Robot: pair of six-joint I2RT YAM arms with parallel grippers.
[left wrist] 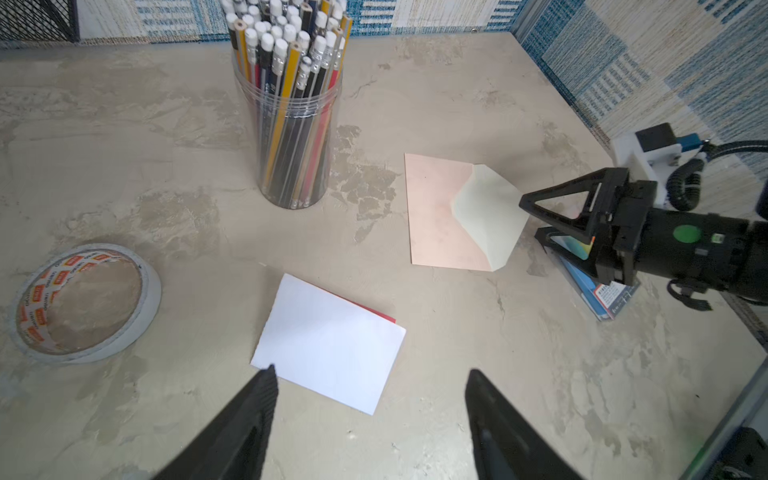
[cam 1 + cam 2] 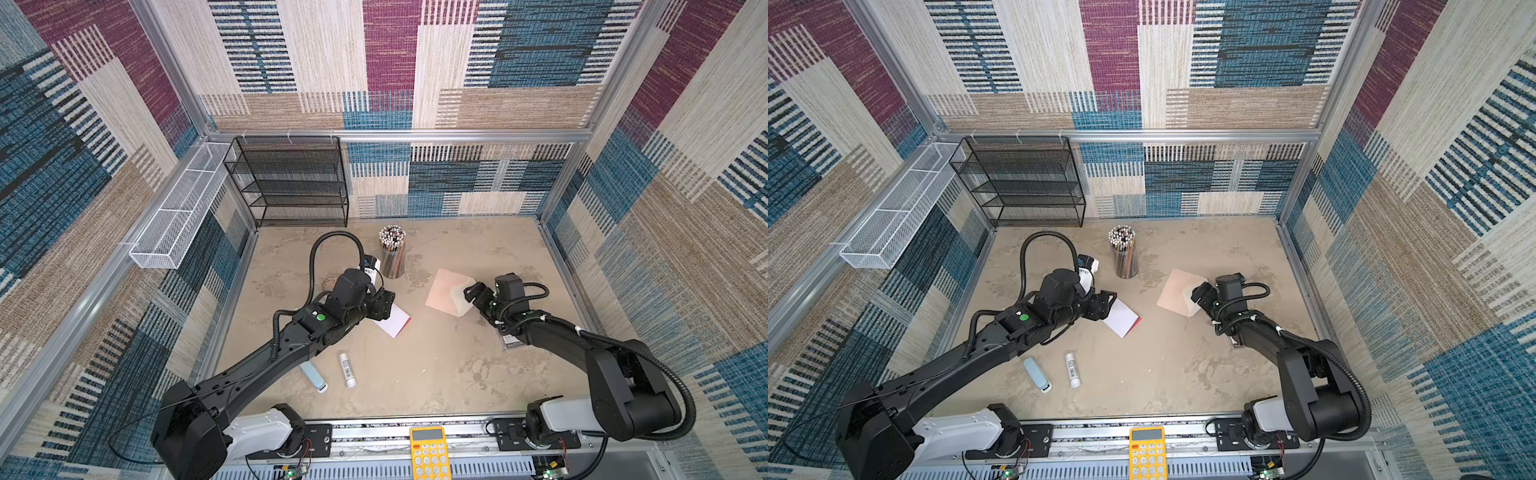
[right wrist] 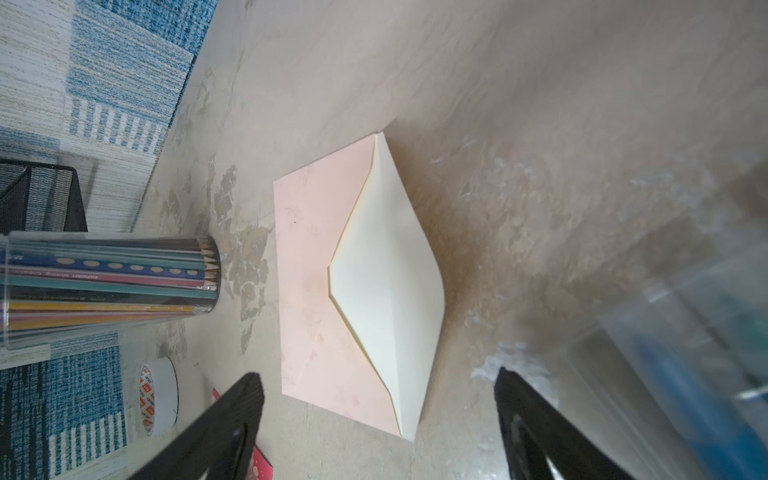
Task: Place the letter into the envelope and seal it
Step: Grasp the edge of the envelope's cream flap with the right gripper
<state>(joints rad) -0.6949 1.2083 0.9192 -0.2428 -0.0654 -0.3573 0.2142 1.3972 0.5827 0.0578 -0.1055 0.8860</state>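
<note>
Lower centre, letter (image 1: 328, 345): loose on surface (image 1: 457, 395), outside envelope (image 1: 436, 216).
Flap (image 1: 486, 216): lifted, unsealed.
Left fingers (image 1: 257, 399), right fingers (image 3: 232, 415): wide apart, empty.

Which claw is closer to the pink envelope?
Right. The right gripper sits open at the edge of the envelope; the left gripper is open by the card, well away.

In both top views the left arm (image 2: 266, 353) covers one end of the letter (image 2: 397, 322), near the pencil jar (image 2: 392, 253). Only a thin edge of the letter's red outside shows. In a top view the tape roll (image 2: 327, 286) beside the jar is a sliver behind that arm. The right arm (image 2: 552, 332) hides most of a blue packet (image 2: 510, 341), well apart from the jar and blurred in the right wrist view. The frame's edge cuts off the yellow calculator (image 2: 428, 453).
</note>
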